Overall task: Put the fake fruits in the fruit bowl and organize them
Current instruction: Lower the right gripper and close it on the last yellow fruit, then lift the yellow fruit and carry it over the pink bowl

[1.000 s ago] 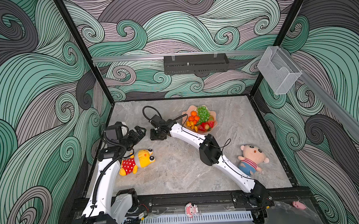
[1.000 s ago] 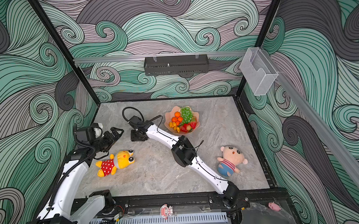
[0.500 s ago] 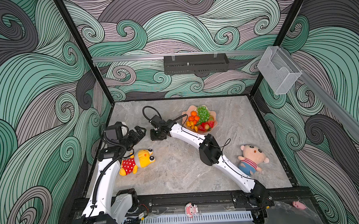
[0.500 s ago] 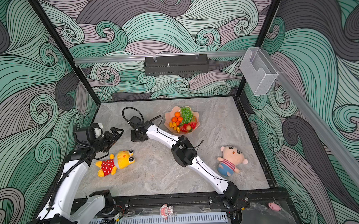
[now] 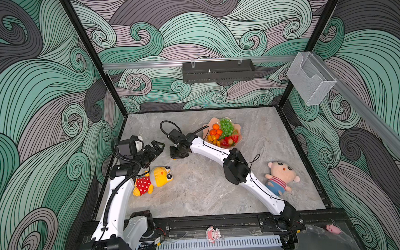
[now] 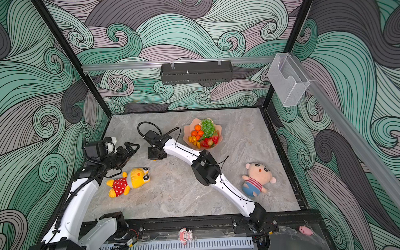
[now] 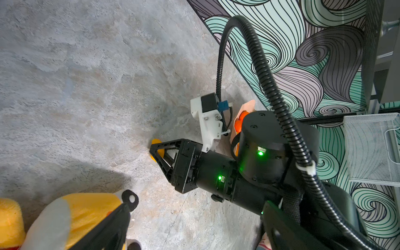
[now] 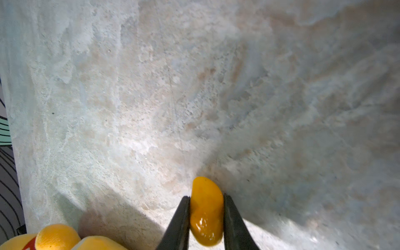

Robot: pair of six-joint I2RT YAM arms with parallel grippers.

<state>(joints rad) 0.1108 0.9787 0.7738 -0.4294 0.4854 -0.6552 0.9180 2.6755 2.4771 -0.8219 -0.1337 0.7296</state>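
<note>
While the left gripper (image 5: 158, 145) stands spread, the right gripper (image 8: 206, 197) pinches a kumquat (image 8: 206, 218).

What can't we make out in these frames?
- Kumquat: hidden under the right gripper in both top views.
- Left gripper opening: too small in both top views; the left wrist view shows both fingers, wide apart.
- Fruit bowl near rim: partly covered by the right arm in both top views.

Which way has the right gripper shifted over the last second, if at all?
Slightly to the right and toward the front. In both top views the right gripper sits left of the bowl, low over the table, jaws on a kumquat.
</note>
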